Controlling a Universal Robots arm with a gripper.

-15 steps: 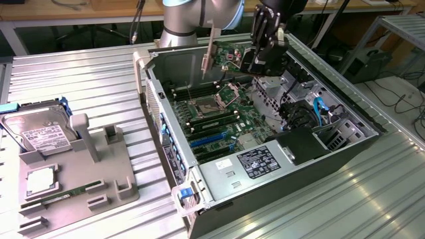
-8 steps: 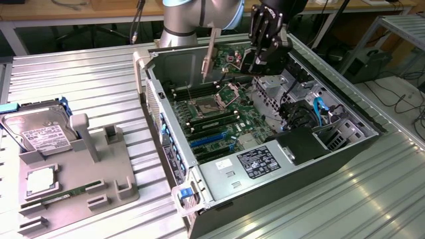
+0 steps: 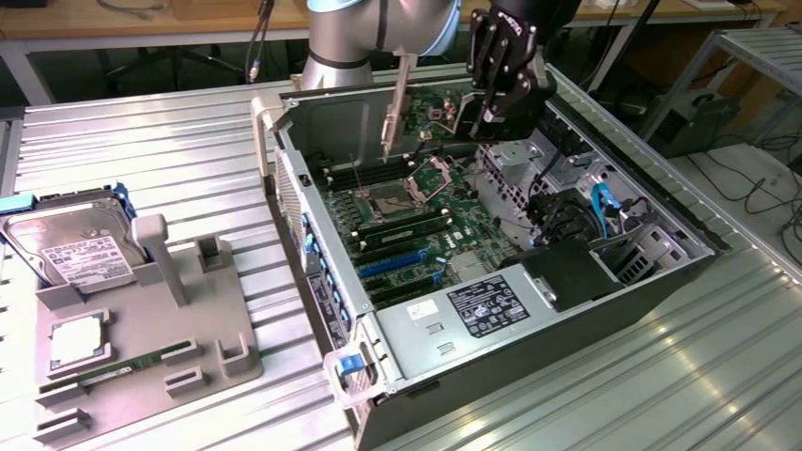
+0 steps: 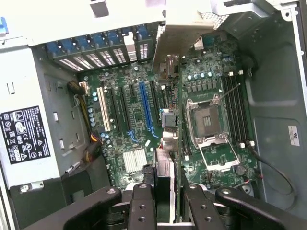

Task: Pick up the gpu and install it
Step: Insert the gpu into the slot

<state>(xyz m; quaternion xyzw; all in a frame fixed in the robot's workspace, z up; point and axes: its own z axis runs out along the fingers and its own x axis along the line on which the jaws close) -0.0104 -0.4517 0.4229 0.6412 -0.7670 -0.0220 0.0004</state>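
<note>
Above 1 open PC case (image 3: 501,404), 1 pincer (image 3: 486,122) clamped on 1 gpu (image 3: 397,103), upright over mobo (image 3: 414,230).

lab, ribbed metal table (image 3: 150,169), open computer case (image 3: 527,376), floor cables (image 3: 764,193)

Down on the ribbed metal table (image 3: 163,160), two things sit straight on the slats. The open computer tower (image 3: 539,376) lies on its side toward the exterior view's right, its interior facing up. The flat grey parts fixture (image 3: 188,315) rests at the exterior view's left, just beside the tower, with a narrow strip of bare slats showing between them.
</note>
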